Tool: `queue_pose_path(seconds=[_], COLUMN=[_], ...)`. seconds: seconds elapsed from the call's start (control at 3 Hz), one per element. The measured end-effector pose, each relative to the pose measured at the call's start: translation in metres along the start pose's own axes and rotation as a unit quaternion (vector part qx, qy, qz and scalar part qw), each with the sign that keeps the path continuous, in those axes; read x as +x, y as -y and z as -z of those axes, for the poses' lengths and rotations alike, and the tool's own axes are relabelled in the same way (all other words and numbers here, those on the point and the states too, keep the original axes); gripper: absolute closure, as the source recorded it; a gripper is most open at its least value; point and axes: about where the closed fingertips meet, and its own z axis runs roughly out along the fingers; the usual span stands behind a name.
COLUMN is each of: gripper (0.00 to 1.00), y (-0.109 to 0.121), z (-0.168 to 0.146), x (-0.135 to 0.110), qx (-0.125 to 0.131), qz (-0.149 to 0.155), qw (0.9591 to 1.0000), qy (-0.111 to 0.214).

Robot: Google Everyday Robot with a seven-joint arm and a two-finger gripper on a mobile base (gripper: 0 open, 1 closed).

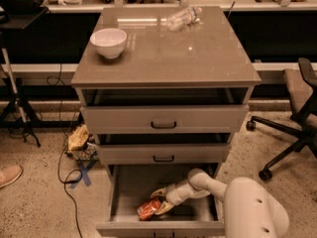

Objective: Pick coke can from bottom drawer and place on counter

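Observation:
The bottom drawer (124, 192) is pulled out wide open. The coke can (148, 209), red with white markings, lies on its side on the drawer floor near the front. My gripper (159, 201) reaches down into the drawer from the right and its fingers sit around the can's right end, one above and one below; the can rests on the drawer floor. The counter (163, 53) is the glossy grey-brown top of the cabinet, well above.
A white bowl (108, 42) stands at the counter's left and a clear plastic bottle (183, 18) lies at its back. The two upper drawers stand slightly open. An office chair (297, 118) is at the right, cables and a crumpled bag (78, 139) on the floor at the left.

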Motion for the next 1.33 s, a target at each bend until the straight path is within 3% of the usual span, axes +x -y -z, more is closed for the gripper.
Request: queue_pose_path(seconds=[0.33,1.0,1.33], gripper=[1.0,1.0,1.0], y=[0.005,-0.024,-0.03], z=[0.057,0.201,0.217], x=[-0.033,-0.091,-0.088], qx=[0.039,0.144,0.158], qz=[0.045,0.096,0.093], qw=[0.9978,0.9828,0.9812], qy=[0.028,0.063,0.06])
